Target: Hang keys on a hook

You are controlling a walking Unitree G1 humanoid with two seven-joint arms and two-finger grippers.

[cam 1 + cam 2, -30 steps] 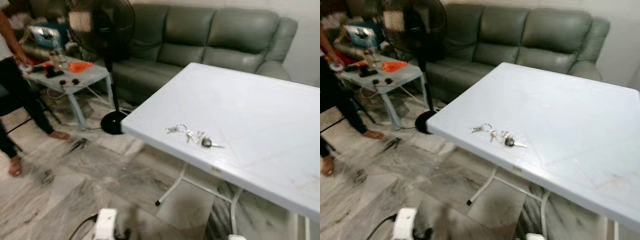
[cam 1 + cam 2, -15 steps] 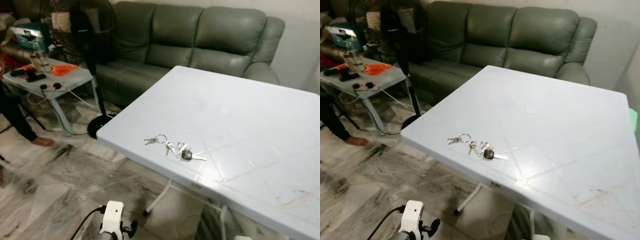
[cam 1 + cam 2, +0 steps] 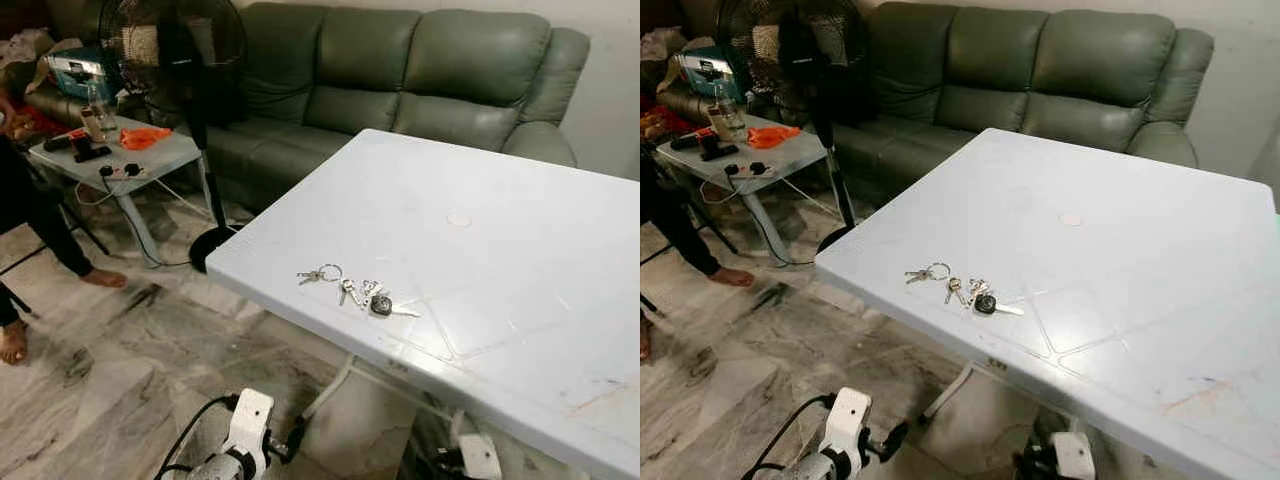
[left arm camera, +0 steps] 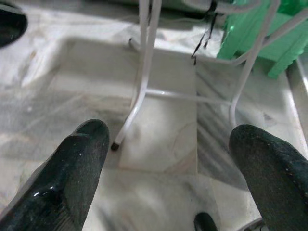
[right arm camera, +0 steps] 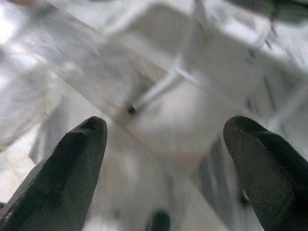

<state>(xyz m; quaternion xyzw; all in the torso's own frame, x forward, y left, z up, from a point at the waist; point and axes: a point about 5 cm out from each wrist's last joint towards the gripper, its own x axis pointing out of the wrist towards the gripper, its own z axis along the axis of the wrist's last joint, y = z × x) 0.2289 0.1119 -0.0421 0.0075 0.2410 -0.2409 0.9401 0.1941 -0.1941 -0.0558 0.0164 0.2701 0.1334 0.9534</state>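
Observation:
A bunch of keys (image 3: 355,291) on a ring, one with a black head, lies near the front left edge of the white folding table (image 3: 500,220). Both arms hang low in front of the table, below its edge. Seen from the left wrist, my left gripper (image 4: 168,178) is open over the marble floor, nothing between its black fingers (image 4: 72,178). My right gripper (image 5: 166,168) is open too, over the floor by the table's legs. Their white wrists (image 3: 248,432) show at the bottom of the eye views.
A grey-green sofa (image 3: 400,70) stands behind the table. A black pedestal fan (image 3: 180,50) and a cluttered side table (image 3: 110,155) stand to the left. A person's leg (image 3: 35,215) is at the far left. White table legs (image 4: 144,72) and a green stool (image 4: 260,43) are under the table.
The camera has swung, so the whole scene shifted. The keys lie where they were on the table. My right wrist has come into sight at the bottom edge.

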